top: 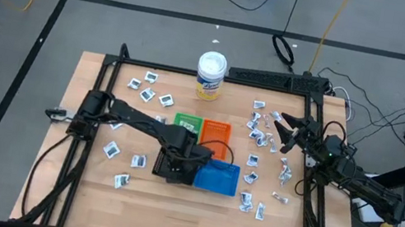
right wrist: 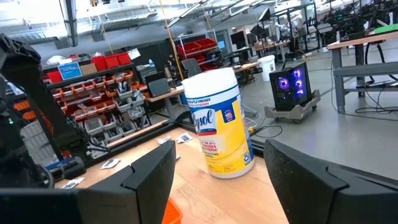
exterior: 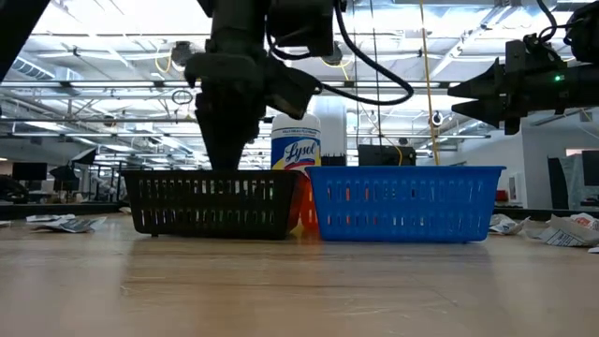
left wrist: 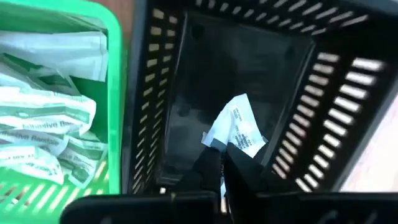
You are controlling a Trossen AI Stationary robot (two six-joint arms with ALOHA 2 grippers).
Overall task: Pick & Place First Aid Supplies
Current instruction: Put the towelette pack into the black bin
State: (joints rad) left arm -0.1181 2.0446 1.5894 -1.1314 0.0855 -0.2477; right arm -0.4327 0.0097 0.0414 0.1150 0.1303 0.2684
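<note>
Hanging over the black slotted plastic tray (left wrist: 249,74) at centre frame in the high view, left claw (left wrist: 222,163) pinched shut on one small flat white paper packet with dark print (left wrist: 239,127). Packet seen in the left wrist view poking out beyond the fingertips, long axis running on from the claw toward the tray floor, lower end apparently close above that bare dark floor; contact not clear. Nothing else visible inside the black tray. Just beside it, the green slotted plastic tray (left wrist: 118,93), already piled with crumpled white packets (left wrist: 50,118).

Release point therefore straight ahead of the fingers: judged as the placing step, needing only a parting of the fingers with the claw kept inside the tray walls. Possible snag: light paper clinging to a pad or catching a side slot.

Right claw (top: 289,135) at right of the high view, raised above the wooden counter (top: 168,216), fingers spread wide and holding nothing, facing the white-lidded yellow-labelled tub (right wrist: 219,121). Loose packets (top: 258,140) scattered below and around it on the right side, more (top: 145,83) at upper left; right arm clearly nearer the right-hand scatter. Blue slotted tray (exterior: 402,201) touching the black one on its right in the low view.
</note>
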